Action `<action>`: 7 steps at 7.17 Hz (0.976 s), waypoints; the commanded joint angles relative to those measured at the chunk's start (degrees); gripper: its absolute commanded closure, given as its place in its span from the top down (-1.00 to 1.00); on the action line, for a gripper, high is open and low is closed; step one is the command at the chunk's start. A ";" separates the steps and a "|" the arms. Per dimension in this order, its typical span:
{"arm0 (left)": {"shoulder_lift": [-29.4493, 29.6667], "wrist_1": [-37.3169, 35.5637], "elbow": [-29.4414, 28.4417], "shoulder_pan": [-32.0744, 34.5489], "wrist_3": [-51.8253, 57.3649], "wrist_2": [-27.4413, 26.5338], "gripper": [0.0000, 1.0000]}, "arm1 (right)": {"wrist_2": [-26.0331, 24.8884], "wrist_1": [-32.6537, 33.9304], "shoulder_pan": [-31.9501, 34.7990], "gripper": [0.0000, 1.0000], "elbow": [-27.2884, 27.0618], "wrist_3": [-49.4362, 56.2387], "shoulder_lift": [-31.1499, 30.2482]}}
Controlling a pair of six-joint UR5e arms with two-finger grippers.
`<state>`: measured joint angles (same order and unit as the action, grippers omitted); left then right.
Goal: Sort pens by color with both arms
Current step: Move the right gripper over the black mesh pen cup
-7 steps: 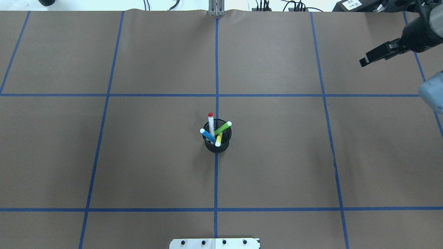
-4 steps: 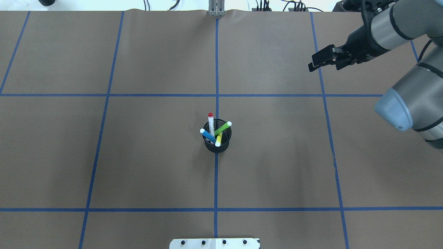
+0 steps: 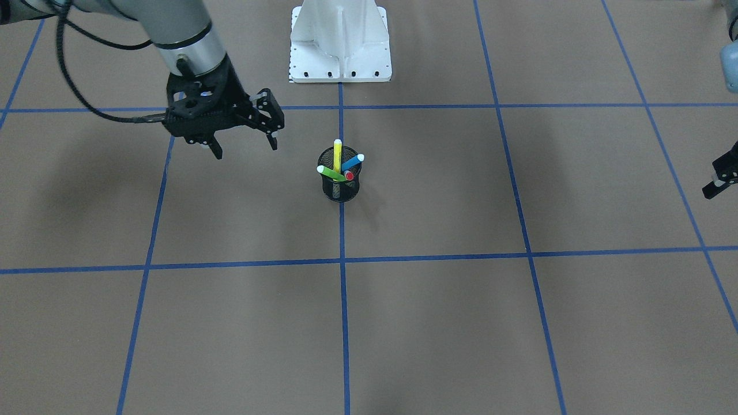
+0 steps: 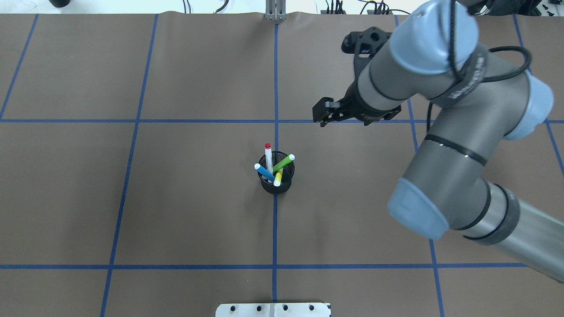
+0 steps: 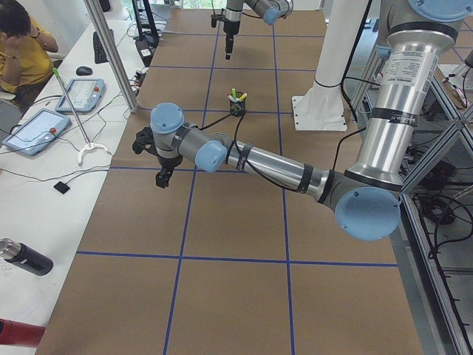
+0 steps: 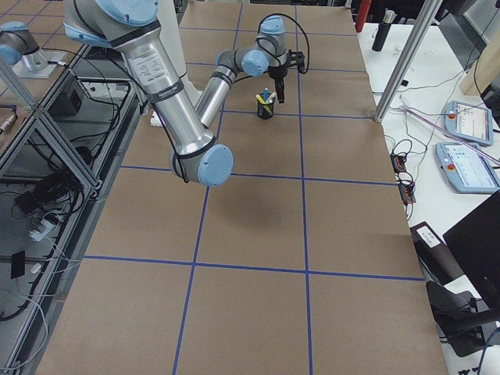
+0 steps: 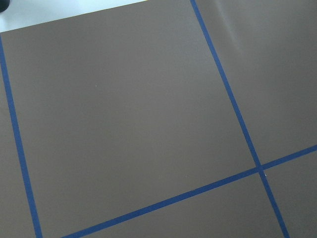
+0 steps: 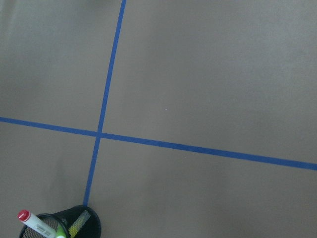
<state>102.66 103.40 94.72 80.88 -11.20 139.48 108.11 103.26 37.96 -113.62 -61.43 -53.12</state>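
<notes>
Four pens stand in a black mesh cup (image 4: 276, 186) at the table's centre: a white one with a red cap (image 4: 268, 154), a blue one (image 4: 263, 171), a green one (image 4: 283, 163) and a yellow one (image 4: 278, 178). The cup also shows in the front view (image 3: 340, 187). My right gripper (image 4: 324, 116) hovers beyond and to the right of the cup, open and empty, fingers apart in the front view (image 3: 245, 147). Its wrist view catches the red-capped pen (image 8: 32, 222) at the bottom left. My left gripper (image 3: 719, 180) is far off at the table's left end, only partly seen.
The white pedestal base (image 3: 340, 40) stands at the robot's side of the table. Blue tape lines (image 4: 275, 233) grid the brown table. A metal post (image 4: 275, 11) stands at the far edge. An operator (image 5: 26, 44) and tablets sit beside the table.
My right arm has swung in from the far right corner toward the centre, bringing its gripper close to the cup. The pens and cup have not moved.
</notes>
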 commanded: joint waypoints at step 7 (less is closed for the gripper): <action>-0.79 1.45 -1.02 -0.11 0.21 0.00 1.00 | -9.76 15.65 -11.66 0.85 39.69 -11.43 34.22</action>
<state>101.88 104.77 94.03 80.77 -11.06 139.48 98.84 118.65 27.75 -78.78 -72.44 -21.06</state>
